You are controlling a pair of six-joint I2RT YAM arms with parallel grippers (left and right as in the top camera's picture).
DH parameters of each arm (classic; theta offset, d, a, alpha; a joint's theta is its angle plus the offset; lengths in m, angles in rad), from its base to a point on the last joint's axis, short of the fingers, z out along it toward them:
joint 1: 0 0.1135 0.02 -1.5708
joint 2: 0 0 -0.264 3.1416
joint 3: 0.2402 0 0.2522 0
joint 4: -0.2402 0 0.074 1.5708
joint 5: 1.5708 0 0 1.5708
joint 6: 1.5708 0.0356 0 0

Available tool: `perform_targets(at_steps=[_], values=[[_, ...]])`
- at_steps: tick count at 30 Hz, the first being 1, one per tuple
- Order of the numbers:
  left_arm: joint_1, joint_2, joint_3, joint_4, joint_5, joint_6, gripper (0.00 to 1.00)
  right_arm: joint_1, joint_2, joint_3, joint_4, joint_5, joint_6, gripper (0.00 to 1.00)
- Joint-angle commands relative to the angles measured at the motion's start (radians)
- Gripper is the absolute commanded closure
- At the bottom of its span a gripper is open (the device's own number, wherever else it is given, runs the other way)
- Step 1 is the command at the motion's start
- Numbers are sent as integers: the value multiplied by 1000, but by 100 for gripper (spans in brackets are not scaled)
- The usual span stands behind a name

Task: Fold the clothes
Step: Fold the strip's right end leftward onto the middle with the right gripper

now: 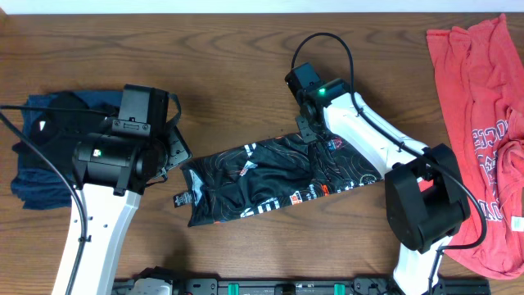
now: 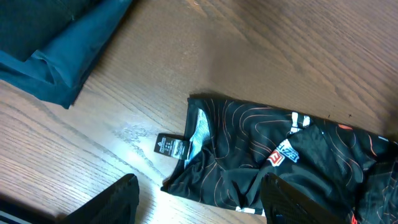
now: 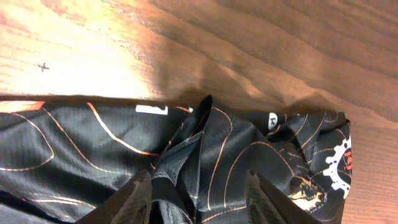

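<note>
Brown bench (image 1: 246,49) carried the black shirt (image 1: 270,176) at its middle, folded lengthwise. Left tool (image 2: 199,198) hung spread, empty, near one end; right tool (image 3: 200,196) straddled a bunched ridge — grip unclear. Next, probably — smooth, then fold across.

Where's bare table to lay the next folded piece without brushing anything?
Widest bare wood: far edge of the table, between the dark blue pile and the red T-shirts. A smaller patch lies in front of the black shirt, between the arm bases. Mid-table is crowded.
</note>
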Motion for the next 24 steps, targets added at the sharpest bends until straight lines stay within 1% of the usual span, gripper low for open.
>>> perform_targets(at_steps=[1,11,13,14,15,18,19,24], values=[[5,-2,3,-3,-19,17,36,-11,-26,-14,13,5,21,53],[5,-2,3,-14,-19,18,35,-18,24,-17,21,-9,40,53],[5,-2,3,-13,-19,17,36,-18,39,-17,22,-9,46,56],[5,-2,3,-13,-19,17,36,-16,44,-17,21,-8,47,59],[5,-2,3,-13,-19,17,36,-16,51,-17,20,-9,47,67],[5,-2,3,-14,-19,18,36,-16,53,-17,22,-9,55,80],[5,-2,3,-14,-19,18,35,-16,53,-17,22,-9,55,82],[5,-2,3,-14,-19,17,36,-16,53,-17,6,-9,55,83]])
